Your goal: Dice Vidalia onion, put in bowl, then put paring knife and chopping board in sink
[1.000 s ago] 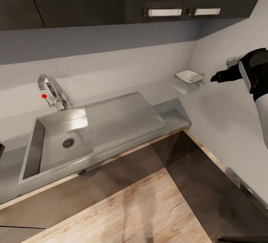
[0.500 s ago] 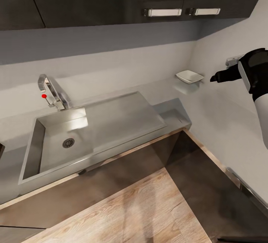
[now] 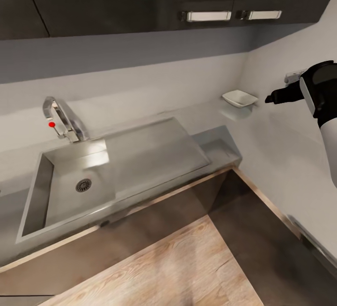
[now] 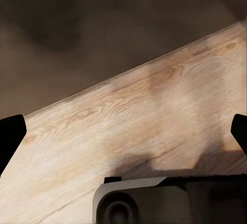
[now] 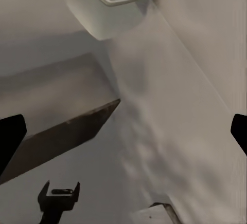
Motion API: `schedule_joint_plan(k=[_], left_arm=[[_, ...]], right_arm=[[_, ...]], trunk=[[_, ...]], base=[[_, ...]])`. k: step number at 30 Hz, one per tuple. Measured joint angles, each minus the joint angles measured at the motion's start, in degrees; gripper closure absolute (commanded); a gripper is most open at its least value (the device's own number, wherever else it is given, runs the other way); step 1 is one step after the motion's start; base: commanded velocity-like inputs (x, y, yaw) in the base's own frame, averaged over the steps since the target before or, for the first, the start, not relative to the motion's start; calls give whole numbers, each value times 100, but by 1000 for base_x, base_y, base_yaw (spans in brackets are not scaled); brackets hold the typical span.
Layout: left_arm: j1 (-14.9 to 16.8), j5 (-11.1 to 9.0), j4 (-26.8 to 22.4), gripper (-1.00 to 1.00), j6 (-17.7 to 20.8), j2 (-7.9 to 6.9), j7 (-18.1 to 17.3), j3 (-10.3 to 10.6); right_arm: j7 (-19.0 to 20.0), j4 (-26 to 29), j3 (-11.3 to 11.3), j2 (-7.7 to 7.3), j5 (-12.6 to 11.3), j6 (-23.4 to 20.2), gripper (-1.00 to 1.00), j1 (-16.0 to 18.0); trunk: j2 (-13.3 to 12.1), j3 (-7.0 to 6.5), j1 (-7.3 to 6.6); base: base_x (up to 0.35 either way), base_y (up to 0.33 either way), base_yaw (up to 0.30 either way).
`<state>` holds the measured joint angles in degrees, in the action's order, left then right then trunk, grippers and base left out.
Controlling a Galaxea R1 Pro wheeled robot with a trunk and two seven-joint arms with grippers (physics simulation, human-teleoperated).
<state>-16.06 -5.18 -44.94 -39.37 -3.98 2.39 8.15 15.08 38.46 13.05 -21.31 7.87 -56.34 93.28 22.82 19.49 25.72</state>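
Judging by the bare sink [image 3: 75, 182] w/ no onion, knife or board seen, little can be confirmed done; bowl [image 3: 239, 98] sits at counter's [image 3: 206, 114] far corner; both grippers' fingertips spread wide, nothing held.

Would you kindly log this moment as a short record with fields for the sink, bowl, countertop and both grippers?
sink: steel basin, nothing visible inside; drain exposed
tap: behind the basin, red-tipped lever
bowl: white, on the countertop in the far corner
right gripper: raised just right of the bowl, fingers spread in its wrist view
left gripper: fingers spread, over wooden floor
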Motion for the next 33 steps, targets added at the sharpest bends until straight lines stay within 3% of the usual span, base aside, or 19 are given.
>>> schedule_joint_plan(k=[12,23,33], left_arm=[[-1,1,29,-100,16,3,0,1],[-1,0,41,-100,24,20,0,-4],[-2,0,41,-100,25,29,0,-10]], right_arm=[[-574,-1,-37,11,-3,3,-100,1],[-622,-1,-33,11,-4,12,-100,1],[-622,0,-31,10,-4,13,-100,0]], trunk=[[0,0,1],[0,0,2],[0,0,1]], base=[[286,-68,0],[134,-239,0],[182,6,0]])
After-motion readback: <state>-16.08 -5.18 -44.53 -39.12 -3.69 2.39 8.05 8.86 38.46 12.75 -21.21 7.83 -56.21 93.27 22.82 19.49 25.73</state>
